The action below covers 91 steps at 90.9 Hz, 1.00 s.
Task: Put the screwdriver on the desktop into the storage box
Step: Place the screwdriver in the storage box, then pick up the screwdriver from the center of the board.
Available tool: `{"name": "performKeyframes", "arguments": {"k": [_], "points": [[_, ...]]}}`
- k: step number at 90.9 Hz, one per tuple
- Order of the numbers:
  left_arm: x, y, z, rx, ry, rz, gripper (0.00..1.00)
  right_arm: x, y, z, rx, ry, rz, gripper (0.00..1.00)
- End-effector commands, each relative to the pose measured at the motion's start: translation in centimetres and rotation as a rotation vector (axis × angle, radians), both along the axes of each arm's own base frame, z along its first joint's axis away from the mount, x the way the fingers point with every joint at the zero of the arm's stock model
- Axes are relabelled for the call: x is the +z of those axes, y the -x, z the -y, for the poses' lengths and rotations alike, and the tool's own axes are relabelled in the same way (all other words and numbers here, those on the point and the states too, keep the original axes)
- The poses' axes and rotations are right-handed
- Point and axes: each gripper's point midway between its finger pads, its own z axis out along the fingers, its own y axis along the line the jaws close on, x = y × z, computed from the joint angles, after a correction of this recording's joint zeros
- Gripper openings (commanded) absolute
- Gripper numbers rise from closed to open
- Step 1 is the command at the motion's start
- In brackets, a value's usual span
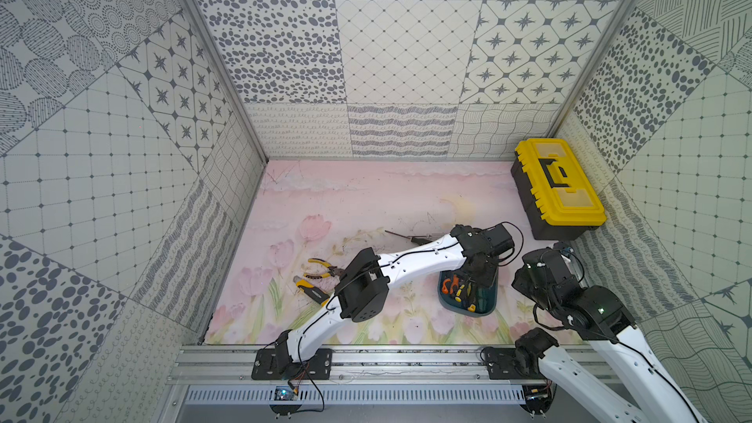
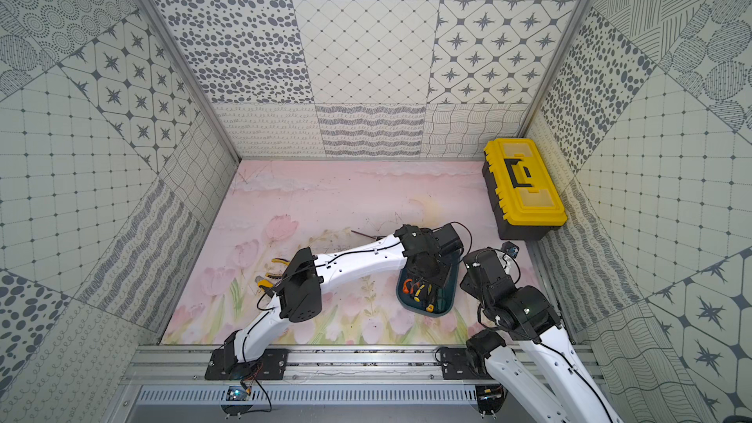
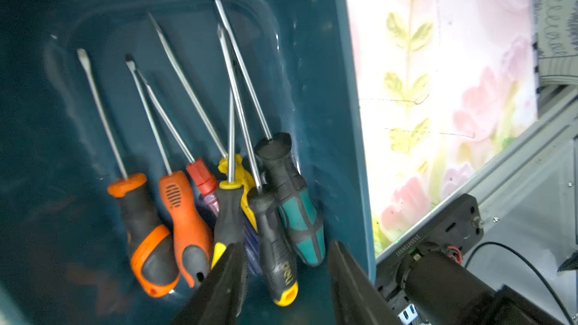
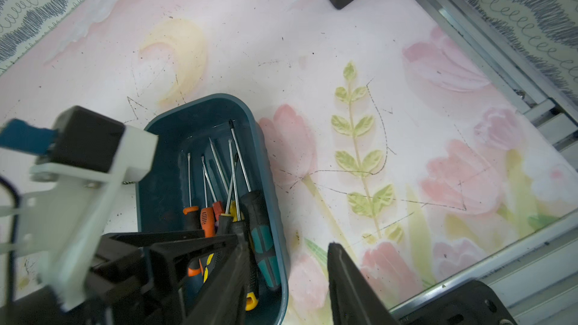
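The teal storage box (image 1: 468, 312) sits on the pink desktop (image 1: 366, 197), front right. Several screwdrivers lie side by side in the box (image 3: 328, 89). My left gripper (image 3: 284, 245) hangs open just above them, its fingers on either side of a black screwdriver with a yellow end (image 3: 276, 264) and apart from it. One more screwdriver (image 1: 407, 236), thin and dark, lies on the desktop behind the left forearm, which hides part of it. My right gripper (image 4: 286, 254) is open and empty, hovering high just to the right of the box (image 4: 200, 101).
A black toolbox with a yellow lid (image 1: 557, 185) stands at the back right by the wall. Yellow-handled pliers (image 1: 321, 268) and a black and yellow tool (image 1: 311, 288) lie on the desktop at the left, beside the left arm's elbow.
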Motion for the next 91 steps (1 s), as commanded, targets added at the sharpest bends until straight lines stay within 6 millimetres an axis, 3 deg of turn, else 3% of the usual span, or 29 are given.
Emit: {"name": "performKeyframes", "arguments": {"k": [1, 10, 17, 34, 51, 66, 91], "points": [[4.9, -3.0, -1.8, 0.118, 0.068, 0.116, 0.53, 1.6, -1.8, -0.6, 0.041, 0.028, 0.05, 0.45], [7.5, -4.8, -4.5, 0.242, 0.113, 0.182, 0.53, 1.7, -4.2, -3.2, 0.183, 0.032, 0.056, 0.45], [8.5, -6.5, -8.0, 0.401, 0.147, 0.195, 0.52, 1.5, -6.6, -6.7, 0.345, 0.007, 0.053, 0.45], [7.9, -9.1, -19.2, 0.798, 0.198, 0.166, 0.51, 0.9, -10.4, -14.1, 0.692, 0.029, 0.054, 0.49], [4.9, -7.7, -28.5, 1.027, 0.124, 0.111, 0.51, -2.0, -12.6, -20.7, 0.989, 0.091, -0.043, 0.53], [3.4, -5.8, -33.3, 1.142, 0.099, 0.087, 0.51, -4.6, -14.3, -24.5, 1.179, 0.165, -0.11, 0.54], [2.2, -4.5, -37.0, 1.225, 0.091, 0.057, 0.51, -8.6, -17.5, -26.8, 1.255, 0.23, -0.227, 0.53]]}}
